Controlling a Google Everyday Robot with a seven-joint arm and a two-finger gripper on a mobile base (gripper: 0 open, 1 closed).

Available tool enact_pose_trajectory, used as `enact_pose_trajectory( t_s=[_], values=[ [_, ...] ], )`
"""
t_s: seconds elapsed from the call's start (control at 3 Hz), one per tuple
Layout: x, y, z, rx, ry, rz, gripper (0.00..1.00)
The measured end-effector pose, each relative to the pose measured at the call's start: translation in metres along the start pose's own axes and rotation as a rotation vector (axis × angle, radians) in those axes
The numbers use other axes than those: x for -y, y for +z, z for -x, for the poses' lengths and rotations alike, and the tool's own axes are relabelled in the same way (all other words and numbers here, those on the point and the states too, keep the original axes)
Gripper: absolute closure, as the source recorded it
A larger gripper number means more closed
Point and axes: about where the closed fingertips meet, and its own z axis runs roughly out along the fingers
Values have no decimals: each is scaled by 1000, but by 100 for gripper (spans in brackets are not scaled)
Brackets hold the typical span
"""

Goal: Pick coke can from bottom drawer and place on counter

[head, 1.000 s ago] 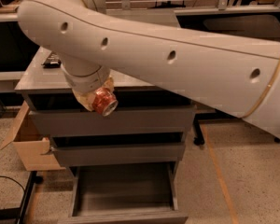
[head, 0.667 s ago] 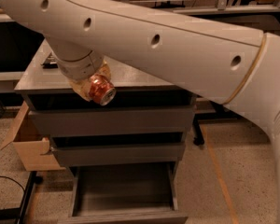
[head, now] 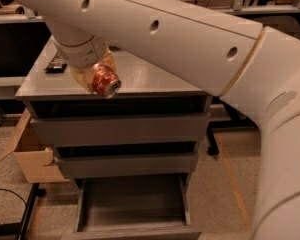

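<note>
End effector (head: 101,78) was clenched on the coke can (head: 106,83), can tilted with its long axis running down toward the camera and silver end outward, apparently just over the counter's (head: 160,79) front-left edge, well above the open bottom drawer (head: 132,206).

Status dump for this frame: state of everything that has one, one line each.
gripper: shut on the coke can, over the counter's front edge
coke can: held sideways, silver end toward the camera
bottom drawer: pulled open, nothing visible inside
counter: holds a small dark item at left
cardboard box: flaps open
</note>
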Motion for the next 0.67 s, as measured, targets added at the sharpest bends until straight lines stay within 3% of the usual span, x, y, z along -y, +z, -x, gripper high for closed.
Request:
enact_pose_trajectory(
  t_s=[0.67],
  values=[
    [-56, -14, -42, -40, 79, -34, 100]
  ],
)
